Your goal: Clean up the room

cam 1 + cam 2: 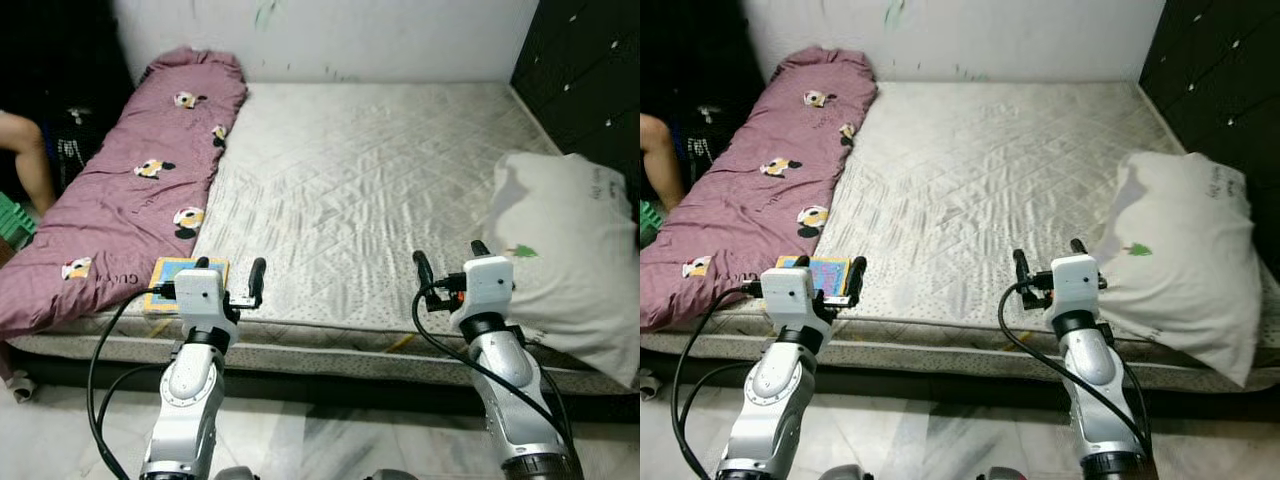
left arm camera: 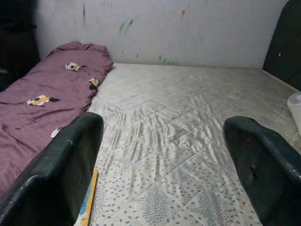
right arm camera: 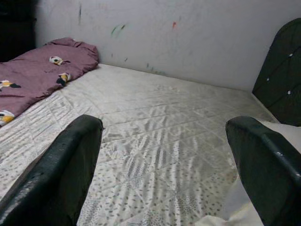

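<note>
At the far left edge a person's bare leg [image 1: 28,158] shows beside the bed, next to something green [image 1: 14,222]. A long maroon blanket [image 1: 130,190], soft and rumpled and printed with small cartoon mouse figures, lies along the left side of the mattress [image 1: 360,190] from the wall to the near edge. At the blanket's near end a flat, square book [image 1: 182,282] with a yellow and blue cover rests on the mattress just beside it.

The left gripper [image 1: 229,277] hovers over the near edge of the mattress, right by the book. Its two black fingers [image 2: 66,174] are spread wide apart and hold nothing; in the left wrist view the book's yellow edge peeks out just under one finger, though contact cannot be told.

The mattress is bare, pale grey, quilted in a diamond pattern with a speckled print and a slight sheen. It runs back to a white wall [image 1: 330,35] marked with small green and red smudges.

The right gripper [image 1: 451,259] hangs over the near edge further right, its fingers [image 3: 61,174] likewise wide apart and empty. Just beside it lies a large white pillow [image 1: 565,260], plump and creased, with a small green mark, resting on the mattress's right side and overhanging the near corner. A dark padded headboard [image 1: 585,70] with buttons stands behind it.
</note>
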Robot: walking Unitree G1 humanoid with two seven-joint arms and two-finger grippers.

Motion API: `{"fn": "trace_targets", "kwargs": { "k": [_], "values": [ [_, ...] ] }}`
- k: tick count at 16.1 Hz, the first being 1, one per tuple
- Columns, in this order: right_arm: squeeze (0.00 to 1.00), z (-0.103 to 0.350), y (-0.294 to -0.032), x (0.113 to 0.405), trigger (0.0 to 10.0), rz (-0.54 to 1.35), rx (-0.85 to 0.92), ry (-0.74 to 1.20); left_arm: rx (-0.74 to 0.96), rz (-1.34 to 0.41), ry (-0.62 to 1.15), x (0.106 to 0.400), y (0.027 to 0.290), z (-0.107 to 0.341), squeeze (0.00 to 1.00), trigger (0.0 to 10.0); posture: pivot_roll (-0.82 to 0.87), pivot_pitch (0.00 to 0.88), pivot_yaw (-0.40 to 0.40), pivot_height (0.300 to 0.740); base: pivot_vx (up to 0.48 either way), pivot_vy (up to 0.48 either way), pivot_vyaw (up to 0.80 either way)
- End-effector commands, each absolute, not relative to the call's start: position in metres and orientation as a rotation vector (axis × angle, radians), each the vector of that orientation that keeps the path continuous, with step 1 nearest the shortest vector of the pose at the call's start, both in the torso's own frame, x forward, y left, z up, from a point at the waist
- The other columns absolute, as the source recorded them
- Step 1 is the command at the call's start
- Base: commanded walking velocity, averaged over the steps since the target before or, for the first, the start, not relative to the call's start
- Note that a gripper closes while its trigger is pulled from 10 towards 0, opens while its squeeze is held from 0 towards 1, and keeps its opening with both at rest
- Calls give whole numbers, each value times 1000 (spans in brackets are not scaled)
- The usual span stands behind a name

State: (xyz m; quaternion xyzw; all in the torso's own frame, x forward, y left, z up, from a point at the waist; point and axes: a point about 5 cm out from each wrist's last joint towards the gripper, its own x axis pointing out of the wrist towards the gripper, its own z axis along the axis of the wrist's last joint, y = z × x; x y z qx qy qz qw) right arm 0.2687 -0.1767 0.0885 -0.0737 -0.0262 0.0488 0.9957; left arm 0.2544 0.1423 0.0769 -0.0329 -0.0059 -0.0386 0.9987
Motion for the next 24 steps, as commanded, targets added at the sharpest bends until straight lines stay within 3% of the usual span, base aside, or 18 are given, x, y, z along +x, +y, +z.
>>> {"fn": "trace_targets", "kwargs": {
  "k": [1, 24],
  "values": [
    [0, 91, -172, 270, 10000, 111, -135, -65, -67, -72, -26, 254, 149, 80, 0, 10000, -46, 0, 2, 740, 0, 0, 0],
    [0, 92, -175, 272, 10000, 106, -124, -63, -59, -66, -28, 257, 152, 83, 0, 10000, -35, 5, 1, 740, 275, 0, 0]
  ]
}}
